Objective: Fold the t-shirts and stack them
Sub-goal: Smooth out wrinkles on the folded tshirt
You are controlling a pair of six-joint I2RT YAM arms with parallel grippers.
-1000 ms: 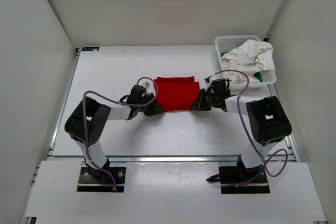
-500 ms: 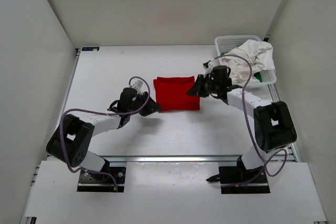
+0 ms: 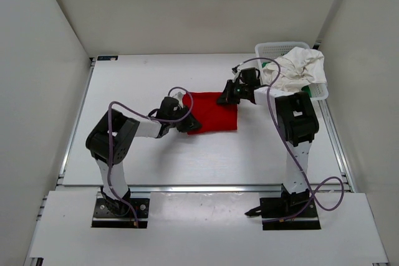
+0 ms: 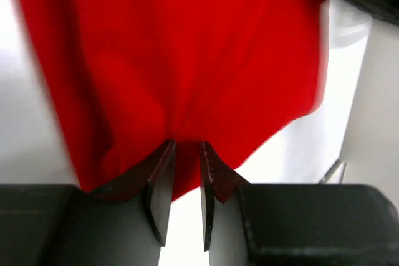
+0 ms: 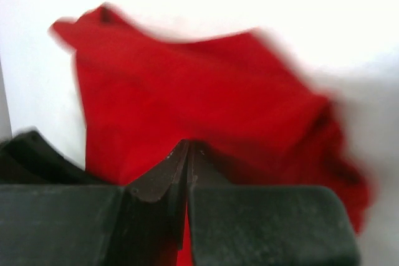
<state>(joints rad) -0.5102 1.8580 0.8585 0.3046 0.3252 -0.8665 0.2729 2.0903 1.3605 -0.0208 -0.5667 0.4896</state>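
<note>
Maybe a third done: smoothing folded red shirt (image 3: 212, 114) with left gripper (image 3: 189, 124) and right gripper (image 3: 224, 98) (neither clamped on cloth), leaving white shirt (image 3: 299, 66) and green shirt (image 3: 305, 88) in basket (image 3: 274, 47).

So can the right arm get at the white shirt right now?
Probably not yet: the right gripper is busy smoothing the red shirt, though the white shirt lies uncovered nearby.

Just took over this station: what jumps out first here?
The bright red t-shirt lies folded at mid-table, touched at its near left corner by the left gripper and at its far right corner by the right gripper. Next, the white t-shirt is heaped over the mesh basket at the far right corner.
</note>
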